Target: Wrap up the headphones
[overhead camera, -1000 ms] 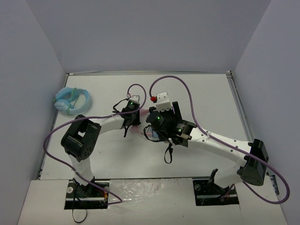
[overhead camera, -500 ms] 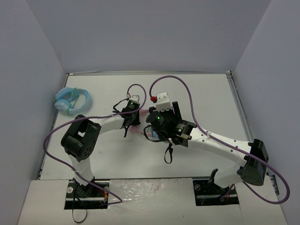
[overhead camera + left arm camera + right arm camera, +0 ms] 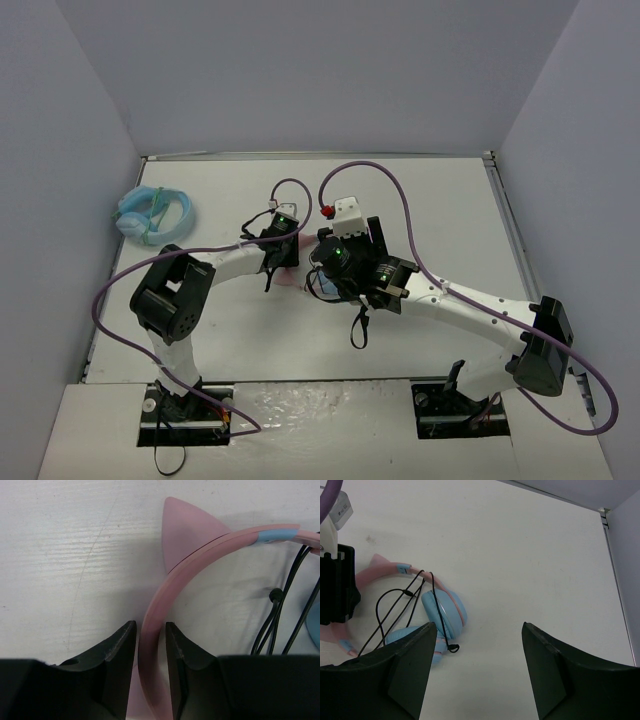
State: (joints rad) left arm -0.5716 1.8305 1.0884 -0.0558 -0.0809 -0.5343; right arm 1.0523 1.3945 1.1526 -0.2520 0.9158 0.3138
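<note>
the headphones point(image 3: 445, 612) lay flat on the white counter point(image 3: 530, 555) near its middle, between the two arms and mostly hidden under them from above. the left end effector point(image 3: 150, 626) sat low over the pink headband point(image 3: 200, 555), one finger on each side of the band, the jaws only slightly parted, with a thin dark gap on the outer side, so the band was straddled rather than clamped. a pink cat ear point(image 3: 187, 530) stood out from the band just beyond the fingertips. the thin black cable point(image 3: 395, 610) ran in loose loops across the inside of the band and over the light blue ear cups point(image 3: 412, 635), which lay close together, its end curling on the counter just beside the cups. the right end effector point(image 3: 477, 626) hovered above the counter beside the cups, fingers spread wide with nothing between them. a light blue looped item point(image 3: 155, 213) lay well apart by the counter's far left edge.
</note>
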